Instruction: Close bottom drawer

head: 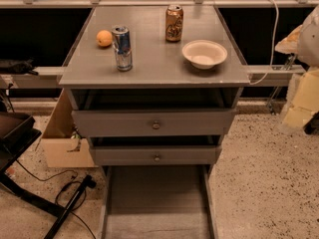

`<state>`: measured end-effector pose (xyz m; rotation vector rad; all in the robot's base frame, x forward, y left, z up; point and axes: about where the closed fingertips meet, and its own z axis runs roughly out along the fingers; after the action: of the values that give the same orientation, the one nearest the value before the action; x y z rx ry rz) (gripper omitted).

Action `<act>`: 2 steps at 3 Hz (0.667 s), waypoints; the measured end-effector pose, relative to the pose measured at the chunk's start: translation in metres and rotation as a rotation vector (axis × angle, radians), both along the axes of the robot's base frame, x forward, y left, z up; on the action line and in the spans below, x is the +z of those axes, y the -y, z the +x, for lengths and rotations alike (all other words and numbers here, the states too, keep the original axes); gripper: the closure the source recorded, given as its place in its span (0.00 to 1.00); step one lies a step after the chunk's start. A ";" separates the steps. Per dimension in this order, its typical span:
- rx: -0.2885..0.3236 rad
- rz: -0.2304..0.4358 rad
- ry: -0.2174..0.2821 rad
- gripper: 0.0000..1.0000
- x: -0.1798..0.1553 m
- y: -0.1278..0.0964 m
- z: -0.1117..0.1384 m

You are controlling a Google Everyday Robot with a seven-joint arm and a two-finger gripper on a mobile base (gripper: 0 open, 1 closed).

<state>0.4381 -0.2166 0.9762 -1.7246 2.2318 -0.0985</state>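
The bottom drawer (157,203) of the grey cabinet (154,73) is pulled far out toward me. Its long plank tray runs down to the lower edge of the camera view. Its front panel and knob are out of view below. Above it sit two other grey drawer fronts, an upper one (124,124) and a lower one (124,156), each with a small round knob. My gripper (303,101) shows as a pale cream shape at the right edge, beside the cabinet, well above and to the right of the open tray, touching nothing.
On the cabinet top stand an orange (104,38), a silver-blue can (121,48), a brown can (174,23) and a white bowl (204,54). A cardboard box (62,138), a black stand (20,133) and cables (70,188) lie at the left.
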 end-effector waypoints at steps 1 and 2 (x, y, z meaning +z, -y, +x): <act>0.000 0.000 0.000 0.00 0.000 0.000 0.000; 0.007 -0.011 0.010 0.00 -0.017 -0.009 0.005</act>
<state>0.4432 -0.2072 0.9588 -1.7338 2.2224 -0.1180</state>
